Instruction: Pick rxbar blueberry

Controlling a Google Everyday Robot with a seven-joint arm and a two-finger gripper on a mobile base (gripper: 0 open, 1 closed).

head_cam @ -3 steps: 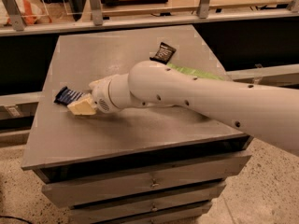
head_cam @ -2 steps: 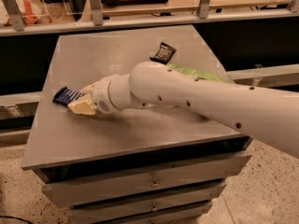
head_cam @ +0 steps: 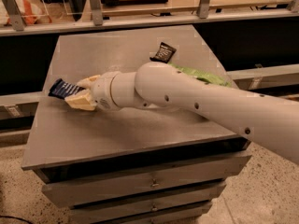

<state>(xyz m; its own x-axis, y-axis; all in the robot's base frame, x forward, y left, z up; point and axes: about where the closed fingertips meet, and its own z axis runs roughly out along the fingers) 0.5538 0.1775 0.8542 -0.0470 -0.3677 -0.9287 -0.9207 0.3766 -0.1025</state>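
**Camera view: lift stage of the pick.** My end effector (head_cam: 80, 92) sits low over the grey surface (head_cam: 117, 139) near its 9 o'clock edge, at the end of the white arm (head_cam: 210, 101) that reaches in from 4 o'clock. It meets the rxbar blueberry (head_cam: 62, 88) at the bar's 3 o'clock end. The end effector is closed and has hold of the bar.

The bar is held at a tilt, so I judge the reach and grasp done and the lift just begun. The bar is a flat navy-blue wrapper with pale stripes, and its 9 o'clock end points toward the surface's edge.

A black-brown bar wrapper (head_cam: 163, 52) lies at 1 o'clock, well apart. A green chip bag (head_cam: 201, 75) at 3 o'clock is partly hidden behind the arm.
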